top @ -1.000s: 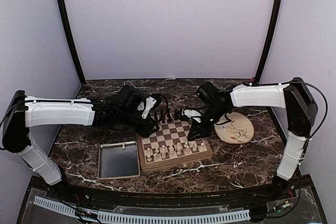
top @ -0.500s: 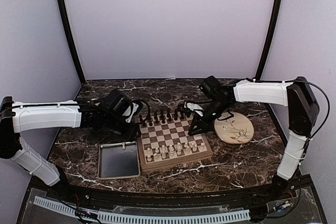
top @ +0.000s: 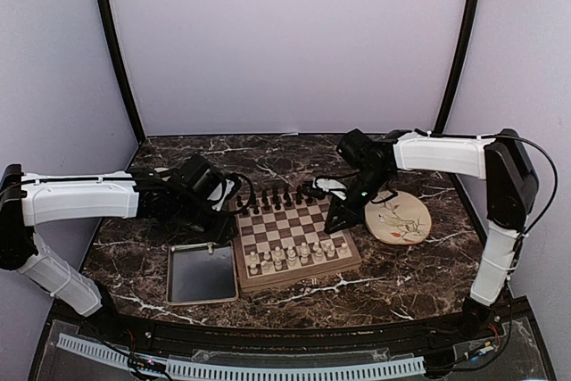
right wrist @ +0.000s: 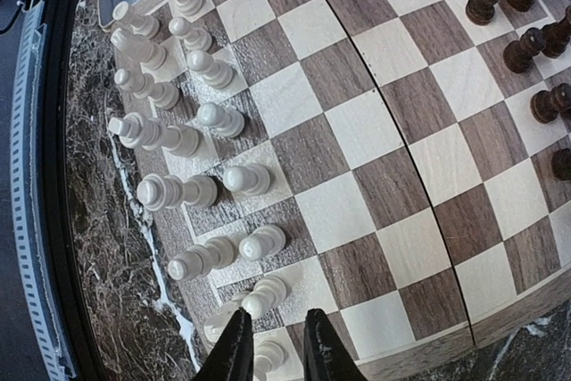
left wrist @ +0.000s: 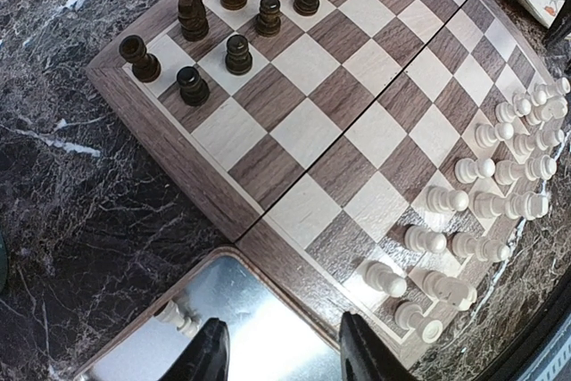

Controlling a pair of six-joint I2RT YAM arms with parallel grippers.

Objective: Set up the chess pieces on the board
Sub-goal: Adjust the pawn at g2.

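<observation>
Left arm pulled back off board toward 9 o'clock; right arm barely shifted. Left tool [left wrist: 284,336] half open, empty, over grey metal tray [top: 202,276]. Right tool [right wrist: 272,332] nearly closed above end cream-white chess pieces [top: 294,256] at 4 o'clock corner of checked wooden board [left wrist: 357,104]; cannot tell if gripping one. Dark brown pieces [top: 272,198] line 12 o'clock edge, cream rows 6 o'clock. Step, likely: reaching for last cream piece in tray. Next: close on it, lift straight, spare neighbours.

Just below the left jaws, a shallow grey metal tray [top: 202,276] [left wrist: 277,332] lying flat on the dark, white-veined marble table [top: 384,290], and near the right jaws, off to their right, a round cream plate [top: 399,218] with a drawn floral pattern, flat on the same table.
</observation>
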